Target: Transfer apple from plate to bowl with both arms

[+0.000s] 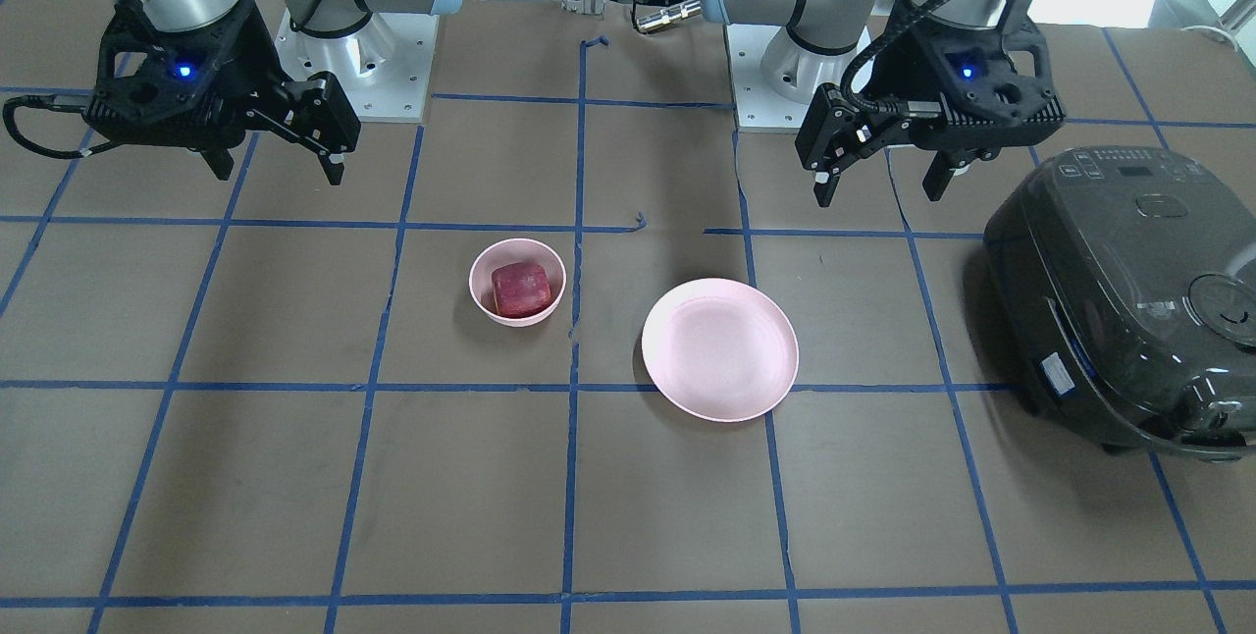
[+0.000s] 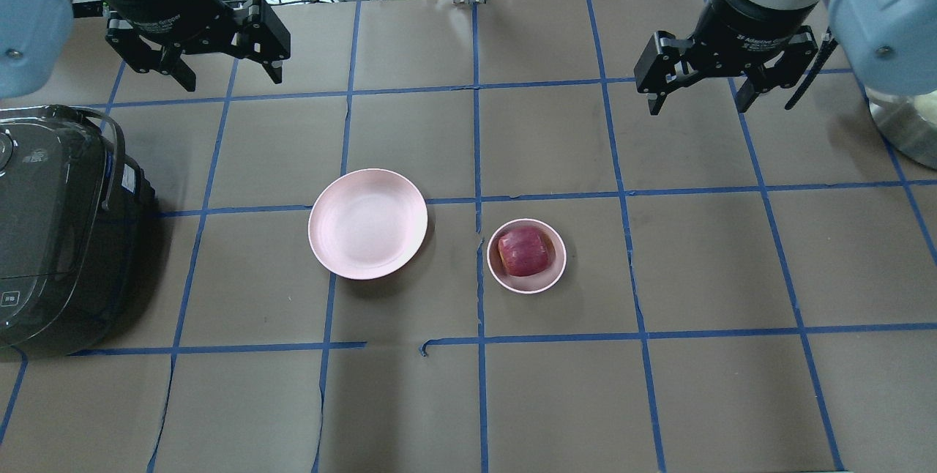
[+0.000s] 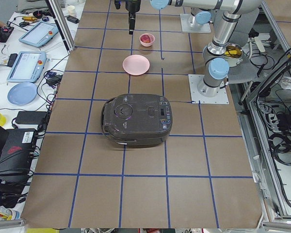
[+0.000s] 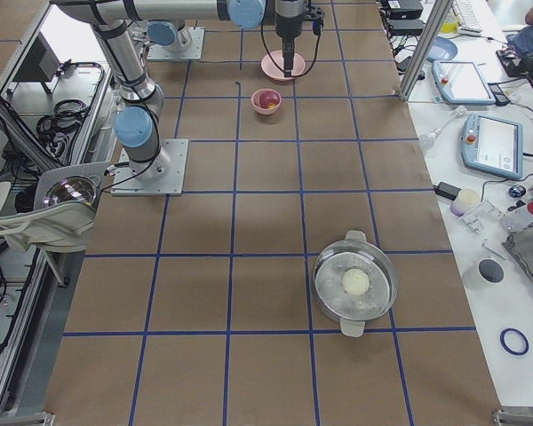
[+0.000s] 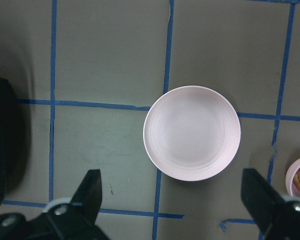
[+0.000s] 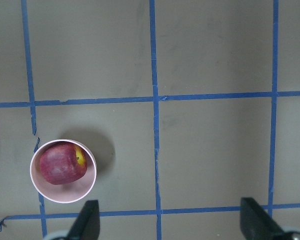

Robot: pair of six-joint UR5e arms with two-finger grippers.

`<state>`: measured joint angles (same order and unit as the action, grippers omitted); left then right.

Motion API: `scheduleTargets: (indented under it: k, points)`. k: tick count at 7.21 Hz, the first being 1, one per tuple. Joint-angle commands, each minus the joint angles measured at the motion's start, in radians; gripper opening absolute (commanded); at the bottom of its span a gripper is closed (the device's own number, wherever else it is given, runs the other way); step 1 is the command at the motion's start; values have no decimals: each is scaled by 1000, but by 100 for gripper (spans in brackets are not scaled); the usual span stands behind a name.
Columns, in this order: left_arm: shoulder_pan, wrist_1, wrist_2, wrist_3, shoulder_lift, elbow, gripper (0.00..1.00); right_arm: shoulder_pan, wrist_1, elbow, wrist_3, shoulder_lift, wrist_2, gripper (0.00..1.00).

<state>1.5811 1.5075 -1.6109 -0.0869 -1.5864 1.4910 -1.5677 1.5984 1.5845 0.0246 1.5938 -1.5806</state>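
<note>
The apple (image 2: 524, 251) sits inside the bowl (image 2: 528, 284) on my right half of the table (image 2: 703, 268), and the plate (image 2: 367, 224) beside it lies bare. My left jaws and right jaws both hang high, spread wide, holding nothing. The bowl is nearer my right jaws, off to their inward side toward my left arm. I judge the transfer done, with no grasp needed.

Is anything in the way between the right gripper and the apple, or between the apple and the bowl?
Nothing visible. The apple already lies inside the bowl, and the right gripper hangs open, raised and apart from it, with no object between them.
</note>
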Motion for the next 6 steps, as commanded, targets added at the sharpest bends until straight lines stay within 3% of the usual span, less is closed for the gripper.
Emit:
scheduleTargets:
  k: [1, 6]
  points:
    - [-18, 64, -3, 34, 6, -32, 100, -2, -1, 2, 0, 0, -5, 100]
    - [-36, 65, 11, 45, 6, -23, 100, 0, -2, 3, 0, 0, -9, 100]
